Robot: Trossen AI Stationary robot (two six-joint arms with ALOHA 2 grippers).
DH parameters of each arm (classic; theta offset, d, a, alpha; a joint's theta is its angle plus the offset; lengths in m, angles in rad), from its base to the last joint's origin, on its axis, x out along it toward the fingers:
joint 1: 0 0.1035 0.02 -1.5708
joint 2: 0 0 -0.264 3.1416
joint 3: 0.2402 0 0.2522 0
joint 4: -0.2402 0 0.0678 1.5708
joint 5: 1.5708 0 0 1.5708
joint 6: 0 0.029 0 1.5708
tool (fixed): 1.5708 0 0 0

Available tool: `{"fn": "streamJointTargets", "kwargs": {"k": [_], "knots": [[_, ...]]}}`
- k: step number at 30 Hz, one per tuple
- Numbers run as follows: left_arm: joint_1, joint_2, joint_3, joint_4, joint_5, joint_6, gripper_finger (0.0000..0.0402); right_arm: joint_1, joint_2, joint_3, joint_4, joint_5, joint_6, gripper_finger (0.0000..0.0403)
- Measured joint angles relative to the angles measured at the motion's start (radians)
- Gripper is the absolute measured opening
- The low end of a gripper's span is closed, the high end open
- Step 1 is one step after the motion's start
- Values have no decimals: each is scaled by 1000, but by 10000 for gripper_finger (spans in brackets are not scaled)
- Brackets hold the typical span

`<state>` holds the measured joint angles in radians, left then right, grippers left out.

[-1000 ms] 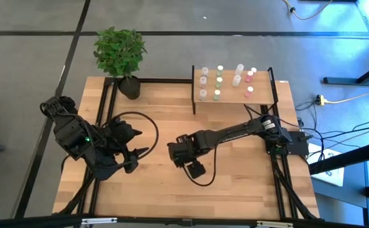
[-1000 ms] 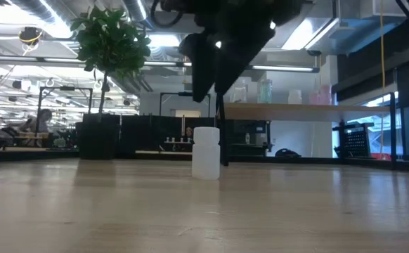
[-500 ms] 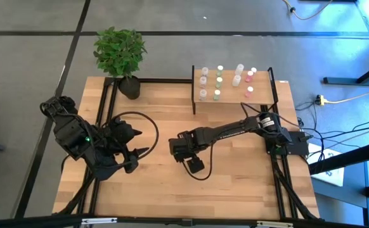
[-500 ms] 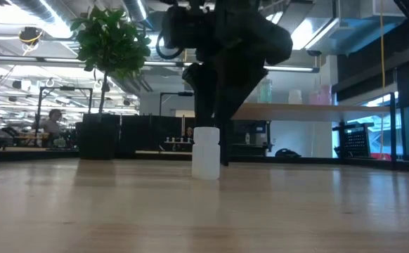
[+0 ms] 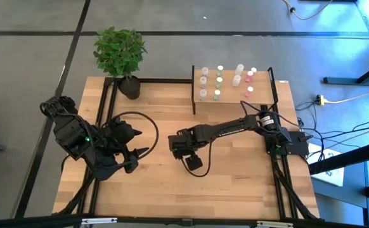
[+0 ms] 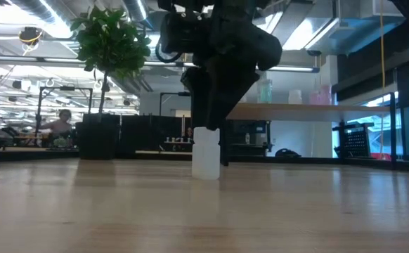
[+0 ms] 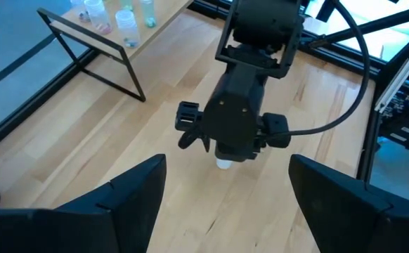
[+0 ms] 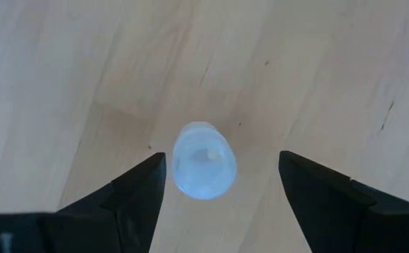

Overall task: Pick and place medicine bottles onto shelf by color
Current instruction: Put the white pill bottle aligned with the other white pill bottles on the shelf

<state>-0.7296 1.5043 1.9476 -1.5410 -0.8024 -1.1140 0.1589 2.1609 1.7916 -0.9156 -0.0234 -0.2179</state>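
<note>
1. Left end effector [image 5: 148, 151] sits over the tabletop's [image 5: 235, 190] left half; we see its fingers [image 7: 131, 190] spread wide with nothing between them.
2. We see a potted plant [image 5: 121, 54] at the tabletop's far left corner.
3. We find the right end effector [image 5: 186, 144] near the tabletop's middle, pointing straight down over a lone bottle [image 6: 206, 152].
4. We see that bottle standing upright on the wood, its bluish cap [image 8: 204, 159] between the right end effector's spread fingers [image 8: 138, 193], with a gap on each side; nothing is gripped.
5. We see the shelf [image 5: 260, 96] at the tabletop's far right edge, carrying the other bottles [image 5: 219, 82] in rows: white caps leftmost, green next, then pale and pink caps to the right.
</note>
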Motion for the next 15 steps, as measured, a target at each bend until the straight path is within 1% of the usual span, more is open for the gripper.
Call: {"fn": "streamJointTargets", "kwargs": {"k": [15], "knots": [[0,0,0,0,0,0,295,-2,33,-4,17,3,30,278]]}}
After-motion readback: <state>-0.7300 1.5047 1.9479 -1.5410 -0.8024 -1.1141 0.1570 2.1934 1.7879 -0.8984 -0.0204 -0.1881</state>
